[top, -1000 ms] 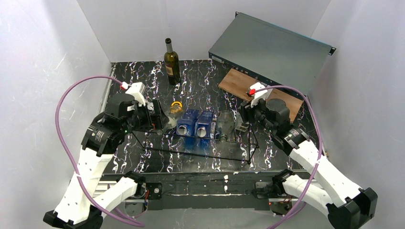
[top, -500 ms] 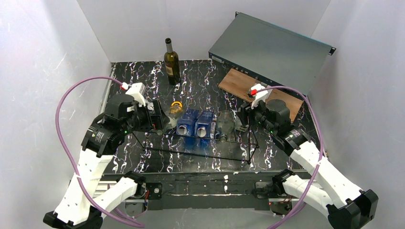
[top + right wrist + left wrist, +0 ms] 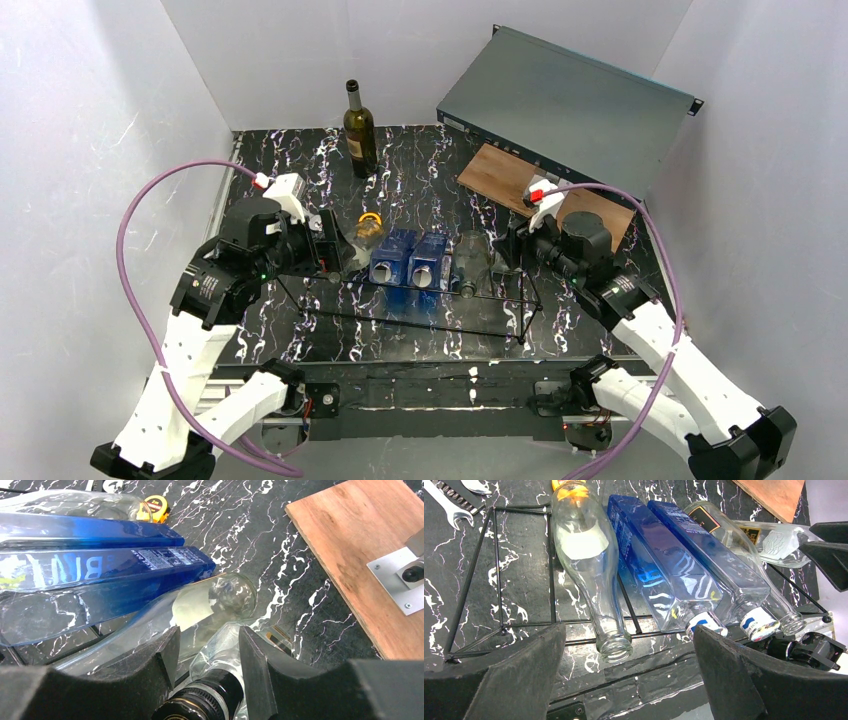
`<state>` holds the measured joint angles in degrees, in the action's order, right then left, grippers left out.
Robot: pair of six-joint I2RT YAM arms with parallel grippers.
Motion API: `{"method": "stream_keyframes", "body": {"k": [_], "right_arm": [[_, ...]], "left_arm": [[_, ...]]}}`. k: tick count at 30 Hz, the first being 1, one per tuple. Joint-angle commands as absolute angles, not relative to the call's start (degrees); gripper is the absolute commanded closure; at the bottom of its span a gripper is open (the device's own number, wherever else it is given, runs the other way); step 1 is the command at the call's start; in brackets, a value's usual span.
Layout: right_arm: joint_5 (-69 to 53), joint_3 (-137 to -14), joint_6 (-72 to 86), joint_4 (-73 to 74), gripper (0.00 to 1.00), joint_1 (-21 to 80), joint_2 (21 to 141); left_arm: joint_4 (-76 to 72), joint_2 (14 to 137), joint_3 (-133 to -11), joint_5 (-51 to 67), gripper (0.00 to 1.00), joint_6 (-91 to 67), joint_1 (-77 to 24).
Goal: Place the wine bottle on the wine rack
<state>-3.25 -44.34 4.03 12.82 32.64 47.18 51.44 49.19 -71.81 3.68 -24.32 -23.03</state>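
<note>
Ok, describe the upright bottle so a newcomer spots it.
On the black marbled table, look to the far edge by the back wall. The dark wine bottle stands there alone; the other bottles, clear or blue, lie down at the wire rack.

Bare left end on the thin black wire rack (image 3: 497, 570), clear glass bottle (image 3: 589, 565) and two blue glass bottles (image 3: 664, 575) filling the middle, embossed clear bottle (image 3: 774, 540) in my right gripper (image 3: 209, 640) crowding the right.
</note>
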Motion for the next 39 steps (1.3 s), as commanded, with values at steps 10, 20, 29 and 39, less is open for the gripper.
{"method": "stream_keyframes", "body": {"k": [10, 20, 29, 39], "right_arm": [[-9.03, -44.47, 12.11, 17.72, 0.56, 32.61, 44.78], [-10.1, -38.5, 12.57, 17.75, 0.56, 32.69, 40.34], [-12.5, -36.95, 17.02, 18.22, 0.38, 32.7, 38.91], [-13.71, -36.41, 19.84, 19.86, 0.2, 32.7, 37.62]], "left_arm": [[51.91, 48.36, -71.47, 4.39, 0.02, -24.9, -23.14], [51.9, 47.24, -70.67, 4.92, 0.02, -25.9, -23.15], [51.34, 47.46, -70.48, 5.97, 0.02, -26.72, -23.2], [50.74, 47.73, -70.14, 6.5, 0.02, -26.89, -23.14]]}}
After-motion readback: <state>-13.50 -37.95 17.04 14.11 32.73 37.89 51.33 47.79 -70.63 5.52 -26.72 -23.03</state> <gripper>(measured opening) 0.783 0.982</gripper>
